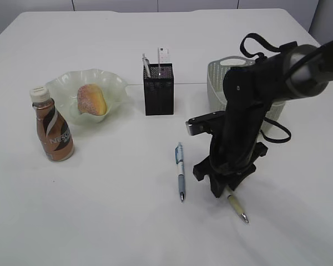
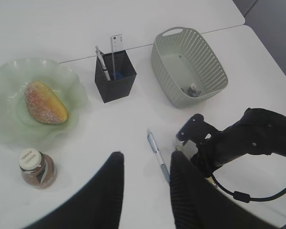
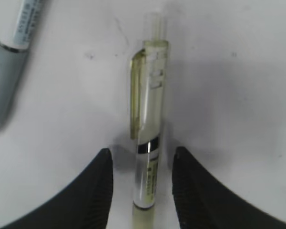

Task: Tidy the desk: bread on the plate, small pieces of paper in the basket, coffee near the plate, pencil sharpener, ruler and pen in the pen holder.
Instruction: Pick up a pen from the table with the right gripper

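The right gripper (image 3: 142, 191) stands spread astride the yellow pen (image 3: 148, 143) lying on the table (image 1: 111, 221), at four o'clock from the pen holder (image 1: 158, 88); it should close squarely mid-barrel, clear of the blue pen (image 1: 180, 172) beside.

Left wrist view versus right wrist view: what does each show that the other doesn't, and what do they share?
Only the left wrist view shows the wavy green glass plate holding the sugared bread roll, the brown coffee bottle, the black mesh pen holder, the grey plastic basket and the right arm.

Only the right wrist view shows the translucent yellow pen lying between the open right gripper fingers.

Both show the blue-grey pen on the white table.
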`<action>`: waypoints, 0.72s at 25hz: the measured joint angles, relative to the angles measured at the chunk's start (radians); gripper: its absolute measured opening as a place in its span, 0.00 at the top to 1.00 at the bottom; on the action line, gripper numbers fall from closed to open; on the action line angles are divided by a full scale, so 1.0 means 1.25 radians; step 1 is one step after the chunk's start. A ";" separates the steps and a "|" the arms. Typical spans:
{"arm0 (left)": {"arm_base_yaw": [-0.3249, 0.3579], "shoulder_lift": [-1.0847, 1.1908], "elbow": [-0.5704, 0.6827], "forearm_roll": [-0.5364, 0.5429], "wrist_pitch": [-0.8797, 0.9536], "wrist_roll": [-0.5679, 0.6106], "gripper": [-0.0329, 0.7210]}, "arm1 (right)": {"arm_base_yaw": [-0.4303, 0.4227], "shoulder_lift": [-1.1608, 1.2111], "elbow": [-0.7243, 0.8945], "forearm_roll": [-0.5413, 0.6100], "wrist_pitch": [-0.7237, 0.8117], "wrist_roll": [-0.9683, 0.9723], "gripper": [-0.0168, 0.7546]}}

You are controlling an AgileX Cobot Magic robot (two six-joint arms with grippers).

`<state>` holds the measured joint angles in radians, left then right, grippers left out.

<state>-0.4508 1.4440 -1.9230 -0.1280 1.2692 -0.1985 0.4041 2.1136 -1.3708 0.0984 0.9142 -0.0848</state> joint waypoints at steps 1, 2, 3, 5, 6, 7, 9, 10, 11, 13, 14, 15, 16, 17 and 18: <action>0.000 0.000 0.000 0.000 0.000 0.000 0.64 | 0.000 0.002 0.000 0.000 0.001 0.000 0.54; 0.000 0.000 0.000 0.000 0.000 0.000 0.64 | 0.000 0.003 0.000 0.000 0.001 0.000 0.54; 0.000 0.000 0.000 0.000 0.000 0.000 0.64 | 0.000 0.003 0.000 0.000 0.001 0.000 0.54; 0.000 0.000 0.000 0.000 0.000 0.000 0.64 | 0.000 0.003 0.000 0.000 0.003 0.000 0.54; 0.000 0.000 0.000 0.000 0.000 0.000 0.64 | 0.000 0.003 0.000 -0.001 0.003 0.000 0.54; 0.000 0.000 0.000 0.000 0.000 0.000 0.64 | 0.000 0.003 0.000 -0.001 0.003 0.000 0.54; 0.000 0.000 0.000 0.000 0.000 0.000 0.64 | 0.000 0.003 0.000 -0.003 0.003 0.000 0.54; 0.000 0.000 0.000 0.000 0.000 0.000 0.64 | 0.000 0.006 0.000 -0.003 0.003 0.000 0.54; 0.000 0.000 0.000 0.000 0.000 0.000 0.64 | 0.000 0.008 -0.002 -0.004 0.005 0.000 0.54; 0.000 0.000 0.000 0.000 0.000 0.000 0.64 | 0.000 0.011 -0.007 -0.004 0.008 0.000 0.54; 0.000 0.000 0.000 0.000 0.000 0.000 0.64 | 0.000 0.011 -0.009 -0.006 0.010 0.000 0.56; 0.000 0.000 0.000 0.000 0.000 0.000 0.64 | 0.000 0.013 -0.009 -0.009 0.012 0.000 0.58; 0.000 0.000 0.000 0.000 0.000 0.000 0.64 | 0.000 0.013 -0.010 -0.011 0.015 0.000 0.61; 0.000 0.000 0.000 0.000 0.000 0.000 0.64 | 0.000 0.015 -0.010 -0.015 0.015 0.000 0.65; 0.000 0.000 0.000 0.000 0.000 0.000 0.64 | 0.000 0.014 -0.010 -0.015 0.015 0.000 0.68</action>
<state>-0.4508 1.4440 -1.9230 -0.1280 1.2692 -0.1985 0.4041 2.1317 -1.3838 0.0795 0.9335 -0.0848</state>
